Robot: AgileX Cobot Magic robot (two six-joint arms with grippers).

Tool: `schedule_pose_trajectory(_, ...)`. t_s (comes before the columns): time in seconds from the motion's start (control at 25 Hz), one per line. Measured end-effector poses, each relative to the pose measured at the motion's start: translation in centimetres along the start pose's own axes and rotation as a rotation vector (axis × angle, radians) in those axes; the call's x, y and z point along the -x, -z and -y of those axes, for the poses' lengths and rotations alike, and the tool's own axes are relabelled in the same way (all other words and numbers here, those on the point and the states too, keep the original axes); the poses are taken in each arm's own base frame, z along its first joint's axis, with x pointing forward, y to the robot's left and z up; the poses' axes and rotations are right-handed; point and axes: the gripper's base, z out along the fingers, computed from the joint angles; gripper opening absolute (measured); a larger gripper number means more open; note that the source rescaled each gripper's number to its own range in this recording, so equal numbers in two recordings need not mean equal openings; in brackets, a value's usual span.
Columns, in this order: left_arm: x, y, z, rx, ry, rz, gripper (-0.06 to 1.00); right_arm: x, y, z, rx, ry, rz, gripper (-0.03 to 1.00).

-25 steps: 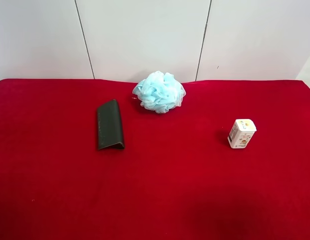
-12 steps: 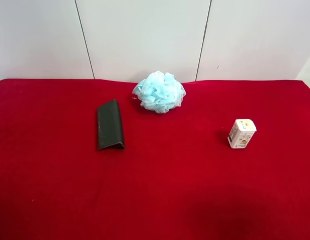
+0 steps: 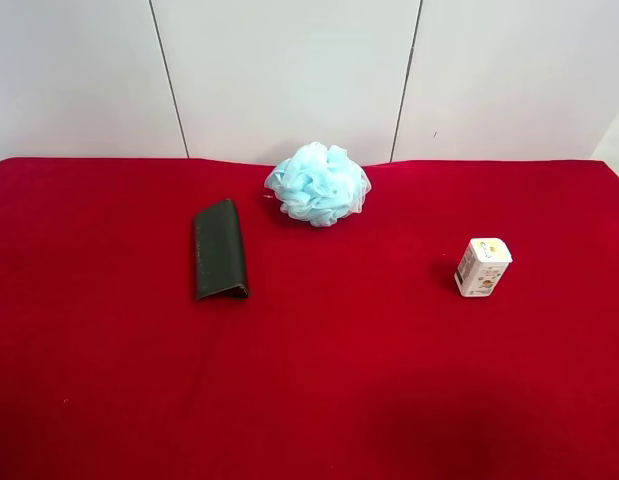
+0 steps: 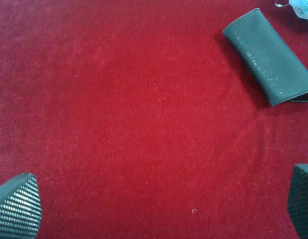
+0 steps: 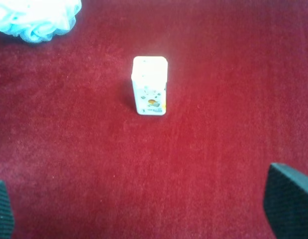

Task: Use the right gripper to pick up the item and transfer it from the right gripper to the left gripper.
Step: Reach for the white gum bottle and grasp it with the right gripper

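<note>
Because the item (image 3: 483, 267) stands upright and alone on the red cloth (image 3: 339, 400), its two long sides are free for a pinch from above. In the exterior high view it lies at about 3 o'clock from the cloth's centre, well apart from everything else. The right wrist view shows the same item (image 5: 150, 85) ahead of the right gripper (image 5: 145, 206). That gripper's fingers (image 5: 288, 199) are spread wide with only bare cloth between them, a stance that suits an approach not yet begun.

The pale blue bath pouf (image 3: 318, 183) sits at about 10 o'clock from the item, near the cloth's far edge. The dark green wallet (image 3: 220, 249) lies flat at about 9 o'clock, farther off again. Neither obstructs a straight descent onto the item.

The left gripper (image 4: 158, 204) is likewise released and holds nothing, with the wallet (image 4: 268, 56) within its camera's sight. It probably waits open in order to receive the item at the handover. No arm appears in the exterior high view.
</note>
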Motion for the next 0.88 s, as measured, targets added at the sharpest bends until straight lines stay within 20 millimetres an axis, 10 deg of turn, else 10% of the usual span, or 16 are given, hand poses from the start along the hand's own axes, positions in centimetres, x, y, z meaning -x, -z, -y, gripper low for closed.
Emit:
schedule_pose_trajectory(0.36,0.0,0.0,0.0,0.0,0.0,0.0,1.0,7.2,-3.9,0.7,-0.003,-0.051,-0.272,1.0)
schedule_pose_trajectory(0.88,0.0,0.0,0.0,0.0,0.0,0.0,1.0,14.7,-18.2,2.1,-0.003,-0.108,-0.678,1.0)
